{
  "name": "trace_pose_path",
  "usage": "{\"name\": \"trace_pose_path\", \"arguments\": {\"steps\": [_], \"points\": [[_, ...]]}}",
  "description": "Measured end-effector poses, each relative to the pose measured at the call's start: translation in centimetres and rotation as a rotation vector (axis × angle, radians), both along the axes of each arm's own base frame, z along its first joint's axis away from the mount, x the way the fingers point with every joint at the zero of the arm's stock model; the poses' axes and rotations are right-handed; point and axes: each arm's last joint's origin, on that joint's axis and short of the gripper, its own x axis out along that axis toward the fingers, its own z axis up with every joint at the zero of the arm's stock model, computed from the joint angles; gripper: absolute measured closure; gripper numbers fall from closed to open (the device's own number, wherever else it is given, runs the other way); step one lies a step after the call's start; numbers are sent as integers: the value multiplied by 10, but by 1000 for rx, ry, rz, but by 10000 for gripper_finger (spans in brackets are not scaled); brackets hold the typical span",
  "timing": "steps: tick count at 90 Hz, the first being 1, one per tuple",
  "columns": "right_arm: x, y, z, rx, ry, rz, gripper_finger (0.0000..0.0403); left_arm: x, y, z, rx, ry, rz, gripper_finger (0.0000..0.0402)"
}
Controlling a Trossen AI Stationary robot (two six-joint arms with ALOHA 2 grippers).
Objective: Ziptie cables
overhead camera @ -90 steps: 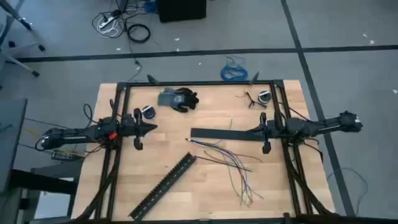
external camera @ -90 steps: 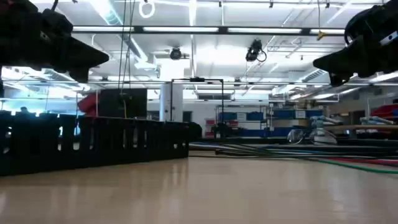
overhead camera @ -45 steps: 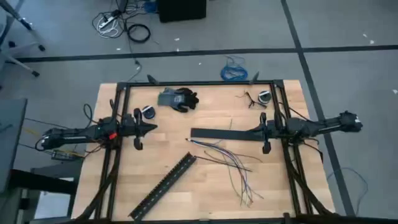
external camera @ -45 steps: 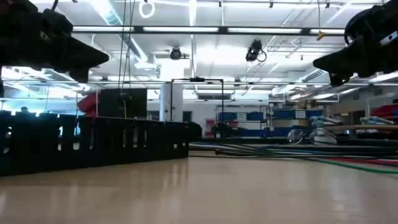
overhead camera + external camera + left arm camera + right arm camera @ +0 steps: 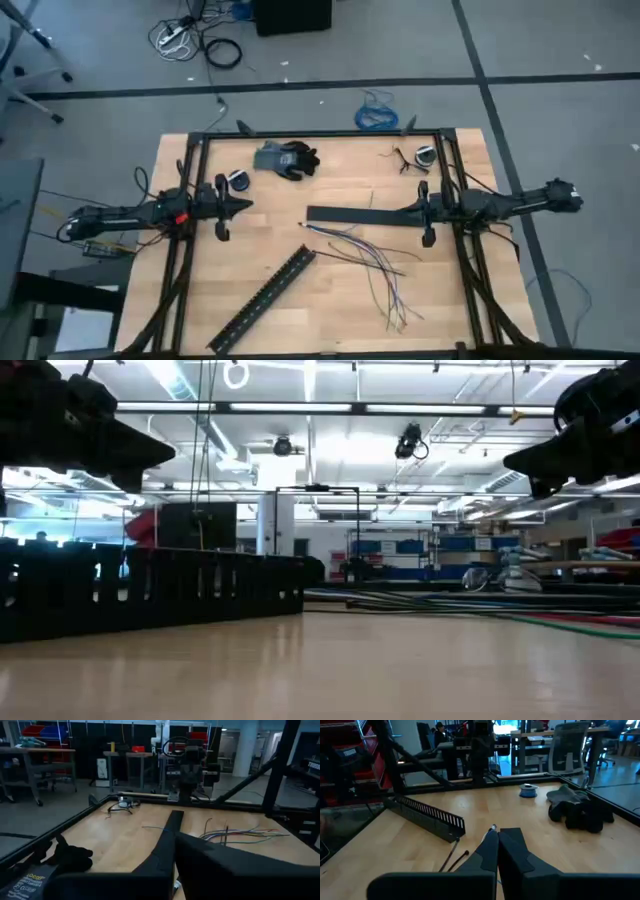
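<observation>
The cables (image 5: 372, 266), several thin loose wires in dark, purple, green and grey, lie fanned out flat on the wooden table, right of centre. They also show in the left wrist view (image 5: 239, 835). My left gripper (image 5: 248, 204) hovers shut over the table's left part, pointing toward the right edge. My right gripper (image 5: 398, 211) hovers shut over the right end of a flat black strip (image 5: 345, 214), pointing toward the left edge. In the low view both grippers (image 5: 150, 455) (image 5: 515, 460) hang well above the tabletop. Neither is near the cables' surface.
A slotted black strip (image 5: 265, 297) lies diagonally at the near left. A dark glove (image 5: 288, 158) and a tape roll (image 5: 238, 180) lie at the far side, with another roll (image 5: 425, 155) at the far right. The black frame (image 5: 320, 133) rims the table. A blue coiled cable (image 5: 377, 115) lies on the floor.
</observation>
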Motion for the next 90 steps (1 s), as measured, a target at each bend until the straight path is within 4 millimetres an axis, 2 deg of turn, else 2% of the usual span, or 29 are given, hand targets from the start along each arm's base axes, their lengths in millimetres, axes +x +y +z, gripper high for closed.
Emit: {"name": "trace_pose_path", "arguments": {"steps": [90], "points": [[0,0,0,0,-1,0,400,0,0,2,2,-25,6,401]]}}
